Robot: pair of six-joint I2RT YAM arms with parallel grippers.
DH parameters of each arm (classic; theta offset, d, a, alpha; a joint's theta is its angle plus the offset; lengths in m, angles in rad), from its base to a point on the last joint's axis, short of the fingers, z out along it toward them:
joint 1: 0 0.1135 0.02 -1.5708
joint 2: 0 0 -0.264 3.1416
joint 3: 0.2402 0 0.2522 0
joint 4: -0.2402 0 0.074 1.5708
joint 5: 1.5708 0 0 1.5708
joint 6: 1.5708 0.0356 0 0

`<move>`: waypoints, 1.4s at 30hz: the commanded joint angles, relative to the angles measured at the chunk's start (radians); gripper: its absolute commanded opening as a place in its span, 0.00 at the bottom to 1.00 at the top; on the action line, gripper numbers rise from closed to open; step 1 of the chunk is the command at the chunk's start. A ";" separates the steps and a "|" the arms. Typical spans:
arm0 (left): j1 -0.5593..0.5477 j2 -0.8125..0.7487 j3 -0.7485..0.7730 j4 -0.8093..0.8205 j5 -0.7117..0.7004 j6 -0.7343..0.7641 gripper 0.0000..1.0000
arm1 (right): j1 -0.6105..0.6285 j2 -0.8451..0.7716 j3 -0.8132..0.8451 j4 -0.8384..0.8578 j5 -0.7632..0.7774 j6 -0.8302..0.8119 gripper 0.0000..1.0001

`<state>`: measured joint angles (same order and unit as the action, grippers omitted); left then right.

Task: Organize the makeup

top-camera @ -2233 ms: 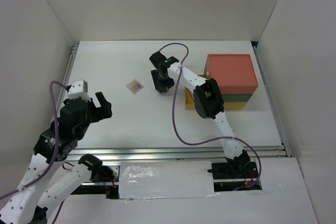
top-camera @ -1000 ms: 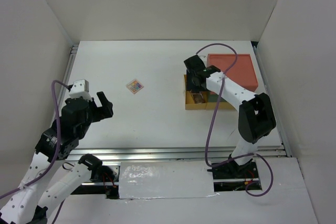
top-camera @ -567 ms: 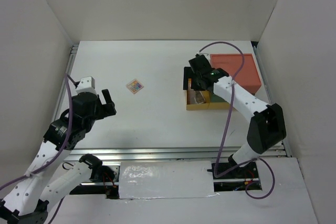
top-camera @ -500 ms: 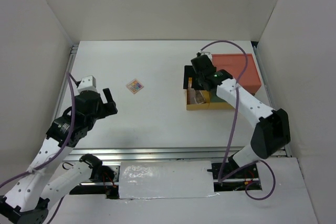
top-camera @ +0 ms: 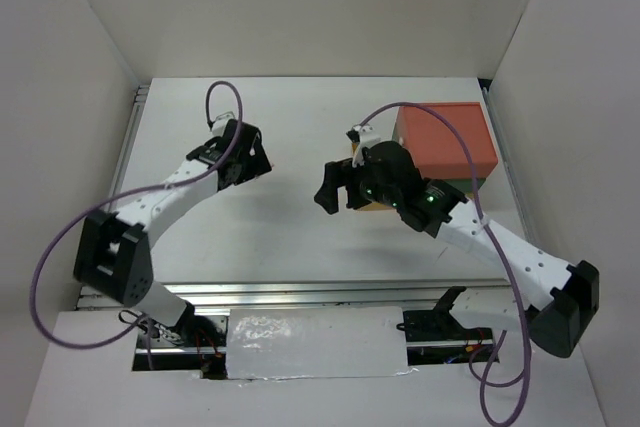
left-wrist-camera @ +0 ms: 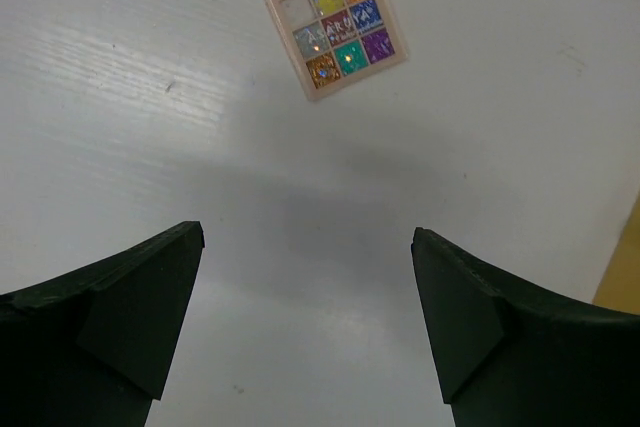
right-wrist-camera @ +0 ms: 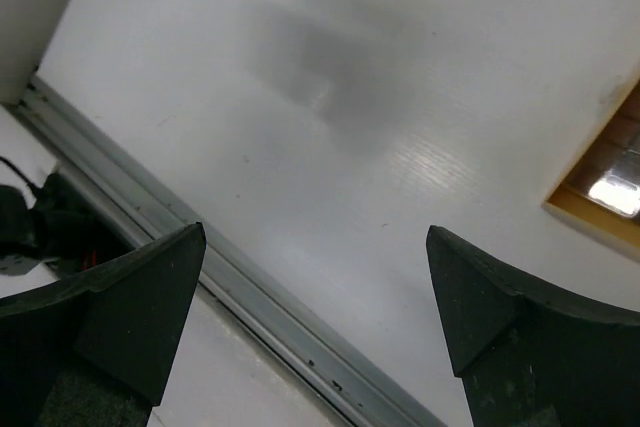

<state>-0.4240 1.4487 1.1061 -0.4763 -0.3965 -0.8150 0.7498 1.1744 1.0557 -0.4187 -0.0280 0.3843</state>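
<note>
While both arms reach out over the white table (top-camera: 290,247), the one eyeshadow palette (left-wrist-camera: 335,22) I can see lies flat on the tabletop, well apart from the red-topped drawer box (top-camera: 440,137), out to its left. The left gripper (left-wrist-camera: 305,239) hangs just above the palette, jaws spread wide with nothing between them. The right gripper (top-camera: 335,190) hovers closer to the box, just left of its yellow drawer (right-wrist-camera: 605,182), jaws likewise released and empty.
</note>
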 commanded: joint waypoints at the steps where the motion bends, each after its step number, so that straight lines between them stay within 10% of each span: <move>1: 0.083 0.161 0.148 0.073 0.007 0.017 0.99 | 0.020 -0.103 -0.039 0.078 -0.082 -0.001 1.00; 17: 0.152 0.656 0.606 -0.137 0.104 -0.170 0.99 | 0.048 -0.125 -0.112 0.081 -0.090 -0.094 1.00; 42: 0.145 0.774 0.589 -0.168 0.059 -0.216 0.99 | 0.049 -0.139 -0.157 0.147 -0.131 -0.096 1.00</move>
<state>-0.2722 2.1780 1.6989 -0.6270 -0.3210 -1.0054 0.7898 1.0496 0.9066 -0.3286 -0.1463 0.2981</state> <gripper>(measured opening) 0.993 0.998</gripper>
